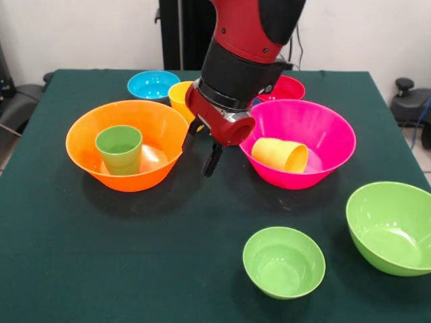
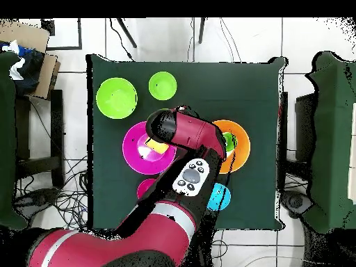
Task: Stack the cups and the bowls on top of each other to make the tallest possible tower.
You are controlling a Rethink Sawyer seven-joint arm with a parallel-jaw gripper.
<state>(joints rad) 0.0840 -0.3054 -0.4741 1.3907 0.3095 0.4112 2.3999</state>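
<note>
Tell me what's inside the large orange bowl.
A green cup stands upright in the large orange bowl, open end up. Nothing else shows inside it; from overhead, the arm covers part of that bowl.

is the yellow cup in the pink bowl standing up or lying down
Lying down: the yellow cup rests on its side inside the pink bowl, mouth facing sideways.

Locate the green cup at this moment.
In the front view, the green cup stands upright inside the large orange bowl, left of the tool.

Showing a glossy red arm (image 1: 252, 27) with a black cylindrical wrist section, a silver ring above the red gripper (image 1: 204, 145), black fingers (image 1: 212, 160), and a grey button panel (image 2: 192, 175).
</note>
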